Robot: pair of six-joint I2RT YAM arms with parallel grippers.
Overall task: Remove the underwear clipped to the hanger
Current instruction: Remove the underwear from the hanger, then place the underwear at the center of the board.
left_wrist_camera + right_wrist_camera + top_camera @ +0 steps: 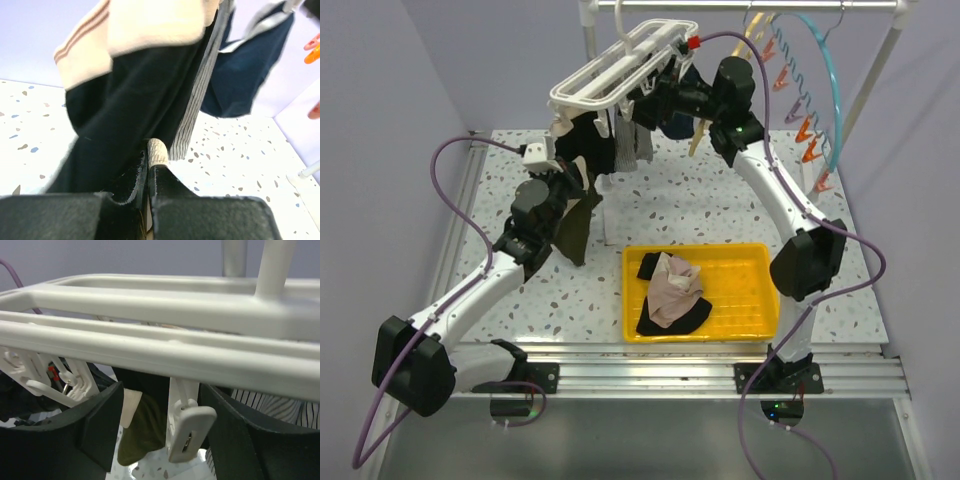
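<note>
A white clip hanger [620,65] hangs from the rail at the back. Dark, grey striped [625,150] and navy [678,125] underwear hang from its clips. My left gripper [572,185] is shut on the olive-and-cream underwear [576,230]. In the left wrist view the gripper [150,155] pinches its cream band, with the grey striped [200,100] and navy [245,75] pieces behind. My right gripper [655,100] is open under the hanger frame [160,300]. Its jaws [165,440] stand either side of a white clip [187,432].
A yellow tray [750,270] at the table's front middle holds black and pale pink-beige underwear [672,292]. A teal hanger with orange pegs [810,130] hangs at the back right. The rail's white posts stand at the back.
</note>
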